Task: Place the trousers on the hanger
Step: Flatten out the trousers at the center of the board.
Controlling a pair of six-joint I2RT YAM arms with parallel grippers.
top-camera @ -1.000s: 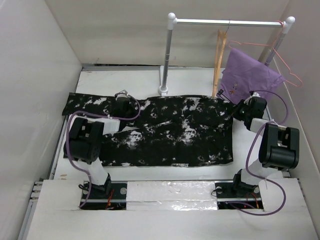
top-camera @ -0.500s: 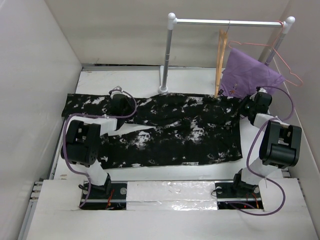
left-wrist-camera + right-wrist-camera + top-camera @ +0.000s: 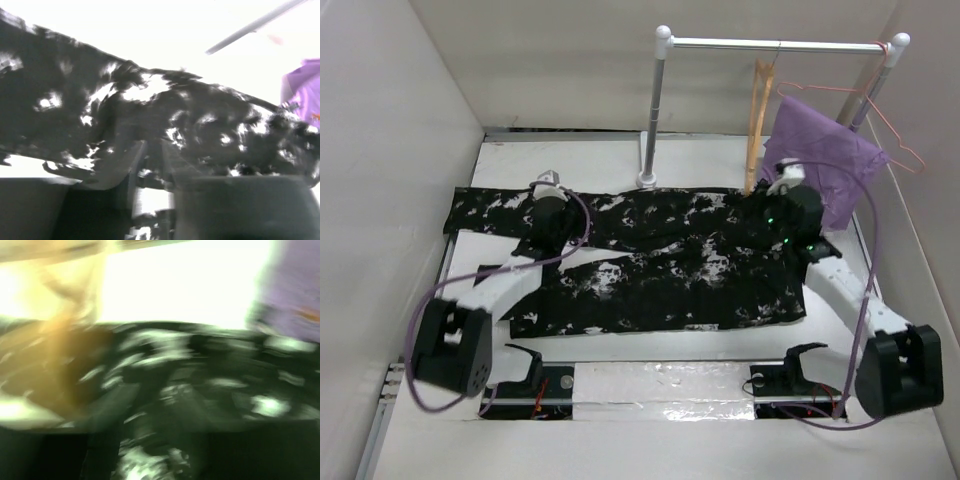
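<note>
The white desk carries the trousers, spread flat across its middle. The hanger hangs from the rail at rear right, beside a purple cloth. The left pincer and the right pincer are in the air above the trousers. The left is slightly open and the right is nearly shut.

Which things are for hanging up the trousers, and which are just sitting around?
For the job:
- black-and-white speckled trousers, lying spread out flat
- wooden hanger, hanging from the clothes rail

Just sitting around:
- purple cloth, draped at the right end of the rail
- pink wire hanger holding it
</note>
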